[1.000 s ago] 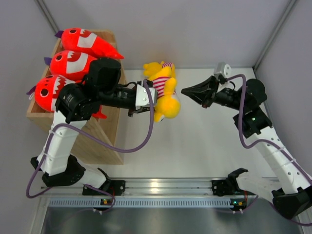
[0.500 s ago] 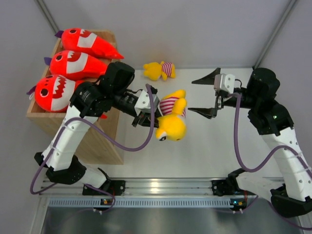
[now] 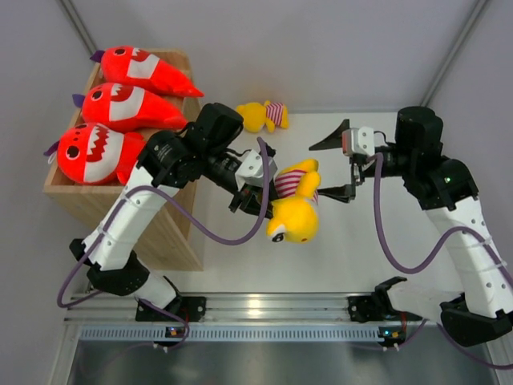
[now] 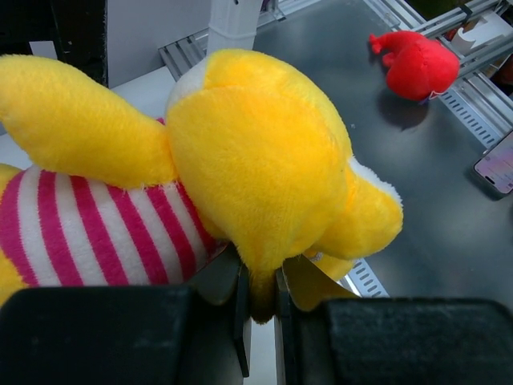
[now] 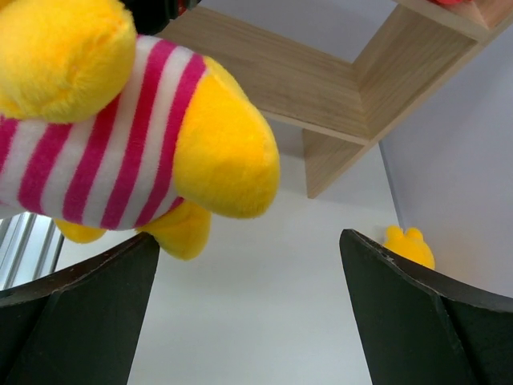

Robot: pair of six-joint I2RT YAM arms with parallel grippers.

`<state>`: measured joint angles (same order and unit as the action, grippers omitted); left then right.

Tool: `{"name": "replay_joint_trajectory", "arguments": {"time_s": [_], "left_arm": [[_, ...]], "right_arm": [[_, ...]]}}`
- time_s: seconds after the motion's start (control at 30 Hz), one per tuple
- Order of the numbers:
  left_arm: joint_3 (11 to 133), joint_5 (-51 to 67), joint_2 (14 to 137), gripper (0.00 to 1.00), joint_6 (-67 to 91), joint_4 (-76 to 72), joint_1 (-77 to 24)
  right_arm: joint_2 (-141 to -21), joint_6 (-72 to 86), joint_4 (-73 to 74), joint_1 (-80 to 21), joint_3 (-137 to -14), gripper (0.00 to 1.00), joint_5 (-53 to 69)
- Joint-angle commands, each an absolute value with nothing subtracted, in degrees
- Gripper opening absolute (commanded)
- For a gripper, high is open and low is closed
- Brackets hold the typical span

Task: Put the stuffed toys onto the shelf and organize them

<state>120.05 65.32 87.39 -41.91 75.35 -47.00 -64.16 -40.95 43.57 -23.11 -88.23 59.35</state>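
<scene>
Three red stuffed sharks [image 3: 120, 104] lie side by side on top of the light wooden shelf [image 3: 164, 233] at the left. My left gripper [image 3: 255, 196] [image 4: 260, 277] is shut on a yellow stuffed toy with a red-and-white striped shirt [image 3: 292, 204] [image 4: 256, 152], pinching a fold of its plush and holding it above the table. My right gripper [image 3: 318, 172] [image 5: 248, 237] stands open just right of that toy [image 5: 120, 120], holding nothing. A second yellow striped toy [image 3: 263, 115] [image 5: 409, 247] lies on the table at the back.
The shelf's underside and side slab [image 5: 321, 88] show behind the held toy. A small red plush [image 4: 417, 64] and a phone [image 4: 497, 164] lie on the grey surface beyond the rail [image 3: 256, 305]. Grey walls close in the table.
My right gripper went from shut to wide open. The left arm carried the yellow striped toy toward the near side and to the right, away from the toy at the back.
</scene>
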Motion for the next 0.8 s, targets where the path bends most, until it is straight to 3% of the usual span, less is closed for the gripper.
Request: {"name": "replay_joint_trajectory", "arguments": {"time_s": [0.0, 0.17, 0.67, 0.7, 0.77], "left_arm": [[123.48, 66.19, 86.93, 0.00, -44.02, 76.20, -47.46], [123.05, 65.47, 86.75, 0.00, -45.88, 77.26, -47.46], [130.08, 66.53, 94.39, 0.00, -47.55, 77.26, -47.55], [129.82, 66.62, 94.48, 0.00, -47.72, 77.26, -47.55], [129.81, 66.53, 94.48, 0.00, -47.81, 77.26, -47.55]], "right_arm": [[-64.25, -46.31, 49.99, -22.68, -92.63, 0.95, 63.28], [-66.62, -52.21, 60.11, -22.76, -97.12, 0.95, 63.45], [-68.73, -49.83, 56.07, -27.33, -98.52, 0.93, 62.40], [-68.56, -50.01, 55.99, -27.68, -98.53, 0.91, 62.58], [-67.85, -50.71, 55.99, -27.77, -98.09, 0.72, 63.72]]}}
